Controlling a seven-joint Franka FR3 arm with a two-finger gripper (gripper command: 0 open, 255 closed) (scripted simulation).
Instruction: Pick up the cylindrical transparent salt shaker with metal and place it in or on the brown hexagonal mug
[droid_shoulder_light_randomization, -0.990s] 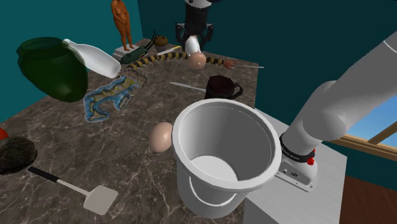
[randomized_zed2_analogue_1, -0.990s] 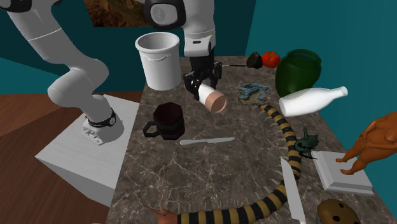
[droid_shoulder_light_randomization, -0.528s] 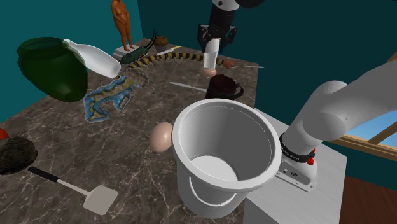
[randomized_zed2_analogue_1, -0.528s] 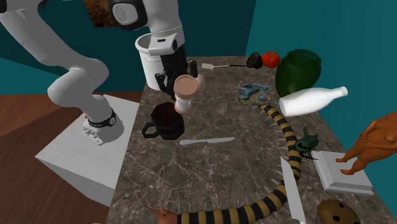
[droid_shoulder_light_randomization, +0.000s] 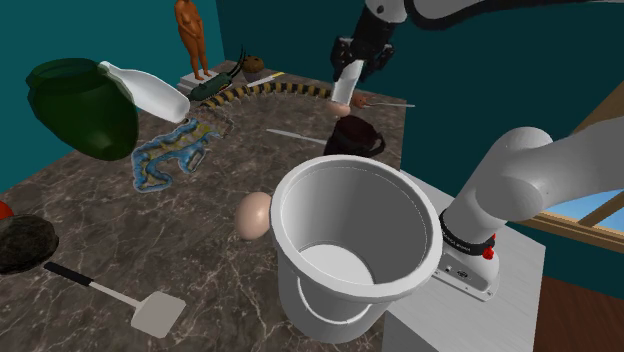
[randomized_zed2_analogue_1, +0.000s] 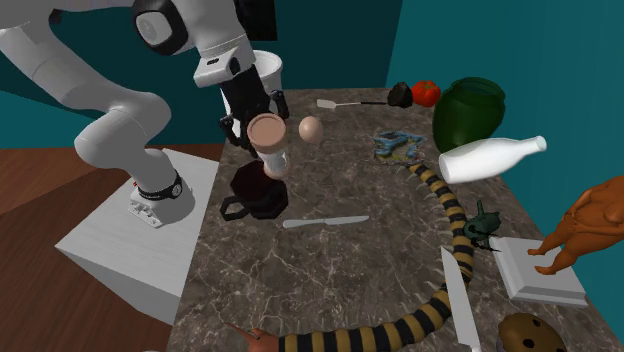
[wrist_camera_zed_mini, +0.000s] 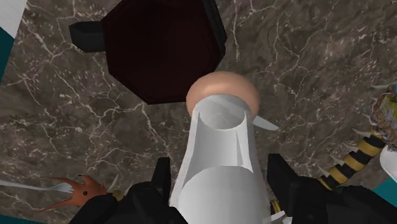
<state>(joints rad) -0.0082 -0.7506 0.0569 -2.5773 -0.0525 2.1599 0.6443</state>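
- Clasping a white cylindrical salt shaker (wrist_camera_zed_mini: 219, 156) with a pinkish-tan rounded end, the all-black two-finger gripper (wrist_camera_zed_mini: 222, 184) has its fingers partly open, one pressed to each side of the shaker's body.
- In the second exterior view, from left to right: a grey box stand (randomized_zed2_analogue_1: 110, 250) carries the white arm (randomized_zed2_analogue_1: 110, 140), which bends over a dark marble-patterned table (randomized_zed2_analogue_1: 330, 270).
- Next comes the gripper (randomized_zed2_analogue_1: 240, 105), in front of a white bucket (randomized_zed2_analogue_1: 270, 68).
- The salt shaker (randomized_zed2_analogue_1: 270, 145) hangs from the gripper, tilted, with its pinkish end lowest.
- Directly under it stands a dark brown hexagonal mug (randomized_zed2_analogue_1: 260, 190), tipped to one side on the table, its handle towards the stand.
- In the shoulder view, the shaker (droid_shoulder_light_randomization: 346, 85) hangs just above the mug (droid_shoulder_light_randomization: 352, 137), with its end touching the mug.
- In the wrist view, the shaker's pinkish end overlaps one edge of the mug (wrist_camera_zed_mini: 159, 51).
- Right of the mug, a tan egg (randomized_zed2_analogue_1: 311, 129) and a grey table knife (randomized_zed2_analogue_1: 325, 222) lie on the table.
- One second ago, the gripper held the shaker further to the second exterior view's right, above bare table. It has since carried the shaker leftward to the mug. The mug has been tipped towards its handle.
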